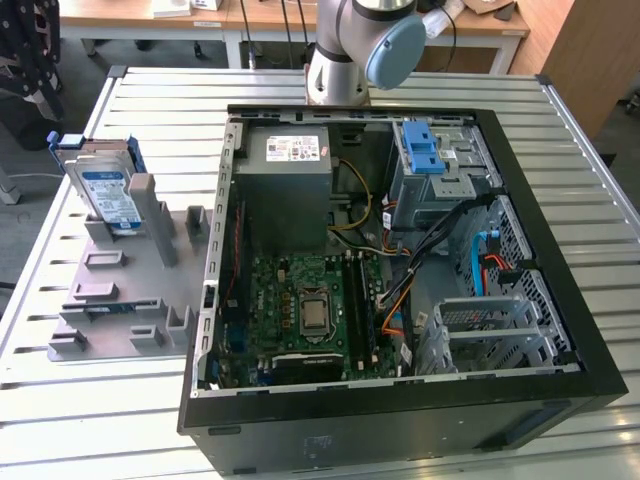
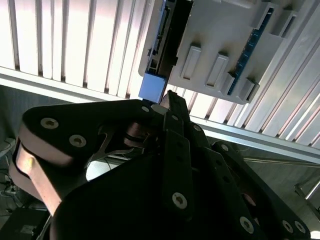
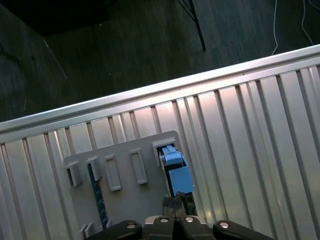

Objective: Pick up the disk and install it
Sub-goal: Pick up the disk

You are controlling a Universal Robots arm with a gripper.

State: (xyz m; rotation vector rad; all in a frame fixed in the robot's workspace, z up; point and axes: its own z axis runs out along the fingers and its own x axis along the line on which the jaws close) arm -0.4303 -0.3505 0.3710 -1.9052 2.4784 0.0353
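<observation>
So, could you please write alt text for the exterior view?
An open computer case lies on a slatted table, motherboard exposed. At the exterior view's left, the disk stands upright in a grey holder; the arm rises beyond the case.

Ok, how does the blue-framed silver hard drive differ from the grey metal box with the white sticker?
The silver blue-framed hard drive stands on edge in the grey rack outside the black case; the grey metal box sits inside it. The drive is smaller. Both carry labels.
</observation>
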